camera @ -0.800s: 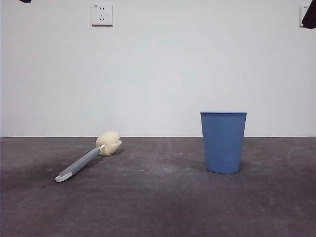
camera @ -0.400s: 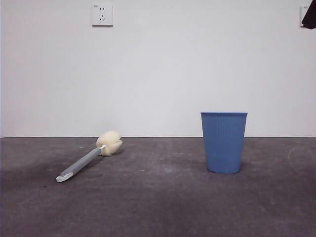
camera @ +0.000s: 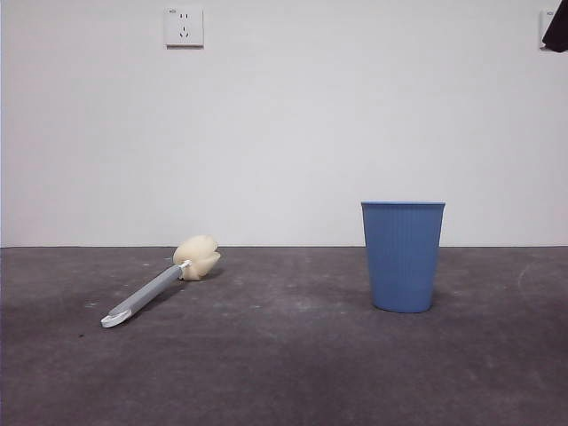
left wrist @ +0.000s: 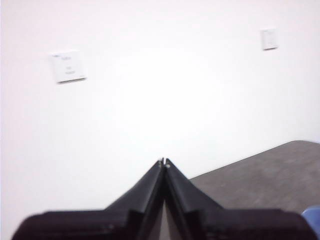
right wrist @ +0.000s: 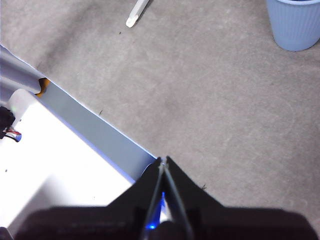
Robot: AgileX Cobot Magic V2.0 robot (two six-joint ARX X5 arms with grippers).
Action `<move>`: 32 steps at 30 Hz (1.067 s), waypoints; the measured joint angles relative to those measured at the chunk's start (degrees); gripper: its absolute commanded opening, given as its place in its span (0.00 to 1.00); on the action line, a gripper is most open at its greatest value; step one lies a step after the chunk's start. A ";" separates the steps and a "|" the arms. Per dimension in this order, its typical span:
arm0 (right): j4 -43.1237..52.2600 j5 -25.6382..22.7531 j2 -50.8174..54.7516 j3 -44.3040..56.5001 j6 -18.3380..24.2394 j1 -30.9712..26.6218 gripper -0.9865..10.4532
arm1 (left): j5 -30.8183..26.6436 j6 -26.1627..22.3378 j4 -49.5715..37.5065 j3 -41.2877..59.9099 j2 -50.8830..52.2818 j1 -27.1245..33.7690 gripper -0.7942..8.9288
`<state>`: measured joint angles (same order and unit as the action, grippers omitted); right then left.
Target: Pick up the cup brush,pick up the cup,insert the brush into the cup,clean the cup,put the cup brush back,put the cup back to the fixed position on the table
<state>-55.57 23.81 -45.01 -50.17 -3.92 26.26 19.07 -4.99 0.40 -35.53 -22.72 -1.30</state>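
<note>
Nearest the front camera lies bare dark grey table (camera: pixel 284 373), scuffed and speckled. Farther back, at about eight o'clock from the picture's middle, the cup brush (camera: pixel 160 282) lies flat on the surface: its white tip points toward the camera and to seven o'clock, while the grey handle runs back toward one o'clock to the cream-yellow sponge head, which rests on the table. At about four o'clock from the middle stands the cup (camera: pixel 403 256), upright on its base, light blue and finely ribbed, open mouth up. Brush and cup are well apart, and neither is touched by anything.

Behind them rises a white wall carrying a socket plate (camera: pixel 184 26) at eleven o'clock. A black tip of an arm shows at the top corner near two o'clock.

The left gripper (left wrist: pixel 163 162) is raised and faces the wall, its jaws pressed together tip to tip and grasping nothing. The right gripper (right wrist: pixel 163 160) hangs above the table near its edge, jaws likewise clenched on nothing; the cup and the brush's white tip lie far off in its view.
</note>
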 measured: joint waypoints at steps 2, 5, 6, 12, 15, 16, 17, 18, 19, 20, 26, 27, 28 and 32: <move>0.00 0.00 0.00 0.00 0.00 0.00 0.09 | -0.98 -0.02 -0.09 5.73 3.15 1.64 0.08; 0.00 0.00 0.00 0.00 0.00 0.00 0.09 | -2.40 0.02 0.66 14.95 8.07 3.58 0.08; 0.00 0.00 0.00 0.00 0.00 0.00 0.09 | -2.45 0.09 0.90 18.12 10.03 4.07 0.08; -0.02 0.00 0.00 0.00 0.00 0.00 0.09 | -2.45 0.90 0.72 28.55 18.25 5.64 0.08; -0.02 0.00 0.00 0.00 0.00 0.00 0.09 | -3.72 2.10 0.87 32.35 20.63 5.79 0.08; -0.02 0.00 0.00 0.00 0.00 0.00 0.09 | -3.96 2.58 1.14 33.24 21.16 5.79 0.08; -0.02 0.00 0.00 0.00 0.00 0.00 0.09 | -4.13 3.08 1.49 33.97 21.66 5.79 0.08; -0.02 0.00 0.00 0.00 0.00 0.00 0.09 | -4.20 3.67 2.67 34.53 22.27 5.79 0.08; -0.02 0.00 0.00 0.00 0.00 0.00 0.09 | -4.24 4.02 3.69 34.56 22.34 5.79 0.08; -0.02 0.00 0.00 0.00 0.00 0.00 0.09 | -4.35 4.20 4.46 34.56 22.38 5.79 0.08; -0.02 0.00 0.00 0.00 0.00 0.00 0.09 | -3.93 4.87 9.16 34.56 22.45 5.79 0.08; -0.02 0.00 0.00 0.00 0.00 0.00 0.09 | -3.96 5.01 9.20 34.56 22.43 5.79 0.08; -0.02 0.00 0.00 0.00 0.00 0.00 0.09 | -3.93 5.03 9.20 34.56 22.43 5.79 0.08; -0.02 0.00 0.00 0.00 0.00 -0.02 0.09 | -3.93 5.03 9.20 34.56 22.43 5.79 0.08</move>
<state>-55.59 23.81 -45.01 -50.17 -3.92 26.24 15.14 0.03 9.61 -0.97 -0.30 4.49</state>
